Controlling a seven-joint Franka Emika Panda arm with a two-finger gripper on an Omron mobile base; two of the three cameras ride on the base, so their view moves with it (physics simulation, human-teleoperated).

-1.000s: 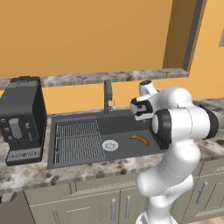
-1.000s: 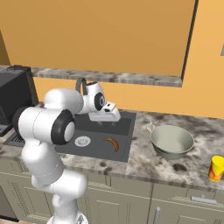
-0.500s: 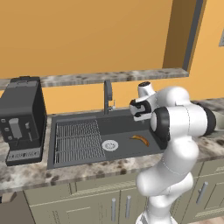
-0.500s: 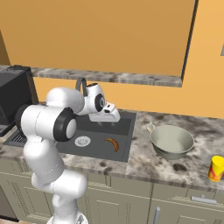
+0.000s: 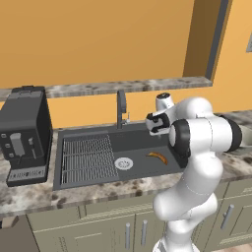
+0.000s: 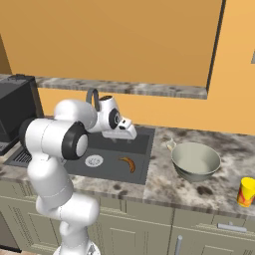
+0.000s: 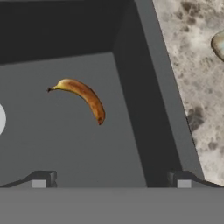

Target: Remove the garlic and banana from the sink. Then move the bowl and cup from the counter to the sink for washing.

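Hand (image 7: 111,181) up over sink (image 5: 138,140), near rear right corner, fingers wide apart, nothing between them. Fingertips (image 7: 41,180) dark, at bottom of hand view, pointing down into basin.

Banana (image 7: 83,97) flat on sink floor, right part of basin, just right of round silver drain (image 5: 123,163); apart from hand, not touched. Also at (image 5: 157,157) and (image 6: 128,163). Orange-yellow w/ dark ends, curved.

Ribbed rack section (image 5: 87,158) on left side of basin; dark faucet (image 5: 120,107) at rear rim.

Grey metal bowl (image 6: 195,160) upright on speckled bench (image 6: 164,184), right of sink, near its rim. Yellow cup (image 6: 246,191) w/ red mark farther right on bench, near front edge, well apart from bowl.

Black coffee machine (image 5: 25,134) on bench left of sink.

Garlic: on bench just left of bowl.
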